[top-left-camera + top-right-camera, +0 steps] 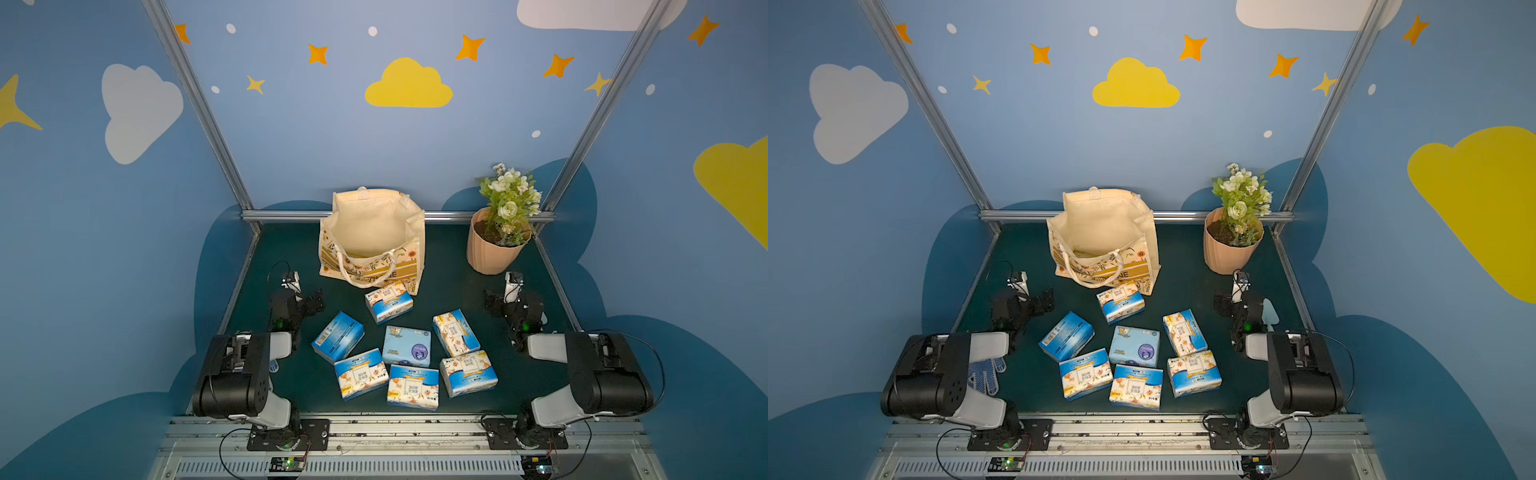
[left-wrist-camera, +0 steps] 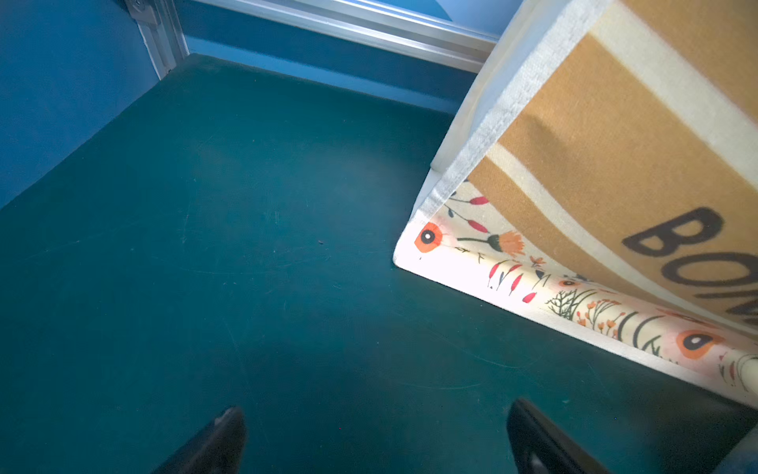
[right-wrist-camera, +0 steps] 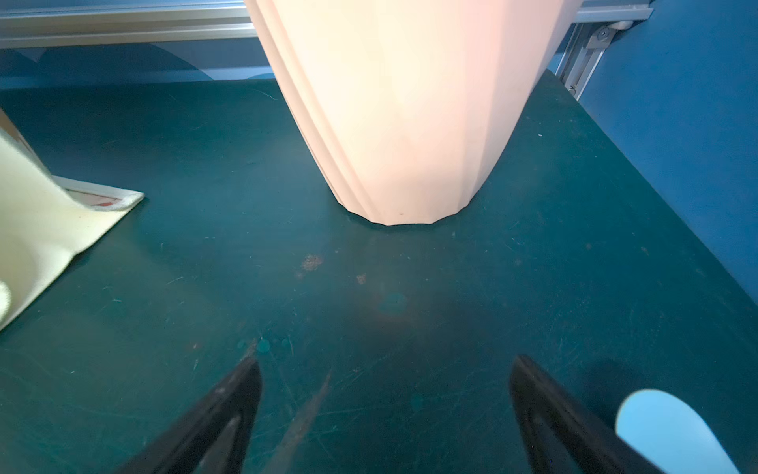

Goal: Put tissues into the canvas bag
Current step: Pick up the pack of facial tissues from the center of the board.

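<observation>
1. In both top views, the canvas bag (image 1: 361,266) (image 1: 1100,266) is seen standing upright with its mouth open at the back of the green worktop (image 1: 449,291) (image 1: 1183,291). The tissues (image 1: 413,386) (image 1: 1136,386), seven packs, are spread in front of the bag, all outside it. The nearest pack (image 1: 389,301) (image 1: 1120,301) lies at the bag's front base. The left end effector (image 1: 313,301) (image 1: 1044,299) is held front-left of the bag and the right end effector (image 1: 492,303) (image 1: 1223,305) front-right of it, near a peach flowerpot (image 1: 492,253) (image 1: 1229,253).
2. In the left wrist view, the left end effector (image 2: 375,410) is shown spread wide over bare worktop with nothing gripped. The bag's striped, lettered front (image 2: 594,164) is seen close ahead.
3. In the right wrist view, the right end effector (image 3: 385,363) is likewise shown parted and empty. It is pointed at the flowerpot, and a corner of the bag is seen apart from the pot.
</observation>
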Controlling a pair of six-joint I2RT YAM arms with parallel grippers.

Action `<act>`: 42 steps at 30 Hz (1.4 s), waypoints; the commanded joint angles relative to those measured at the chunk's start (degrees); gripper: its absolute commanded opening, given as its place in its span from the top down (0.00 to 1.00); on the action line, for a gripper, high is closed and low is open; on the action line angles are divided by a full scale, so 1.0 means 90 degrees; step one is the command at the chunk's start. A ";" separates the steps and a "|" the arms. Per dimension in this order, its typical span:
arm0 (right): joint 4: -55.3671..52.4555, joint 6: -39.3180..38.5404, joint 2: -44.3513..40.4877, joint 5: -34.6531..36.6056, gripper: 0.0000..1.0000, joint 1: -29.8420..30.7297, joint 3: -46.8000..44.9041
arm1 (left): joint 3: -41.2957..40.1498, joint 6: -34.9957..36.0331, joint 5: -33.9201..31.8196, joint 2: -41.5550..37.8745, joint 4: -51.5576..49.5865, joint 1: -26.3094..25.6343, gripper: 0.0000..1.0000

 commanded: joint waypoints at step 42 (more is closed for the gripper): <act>-0.0600 0.0074 -0.0262 0.0516 0.05 0.0089 0.0332 | 0.0089 0.0077 -0.0225 0.0026 -0.0017 -0.0052 0.00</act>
